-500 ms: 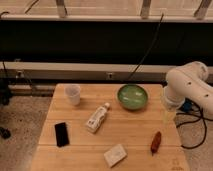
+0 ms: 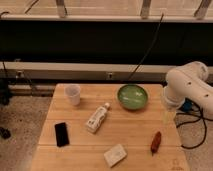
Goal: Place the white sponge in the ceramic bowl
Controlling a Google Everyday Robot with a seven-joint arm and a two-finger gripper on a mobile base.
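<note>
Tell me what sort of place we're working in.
Likely a lab or test room: a wooden table stands on speckled floor in front of a dark wall, with a cable running down it. The gripper hangs at the table's right edge as seen, jaws open, empty.

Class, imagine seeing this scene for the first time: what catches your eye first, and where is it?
The bulky white robot arm at the right edge of the wooden table stands out, its pincer hanging open and empty beside the green ceramic bowl at the back. The white sponge lies near the front edge, and a labelled white bottle lies mid-table.
</note>
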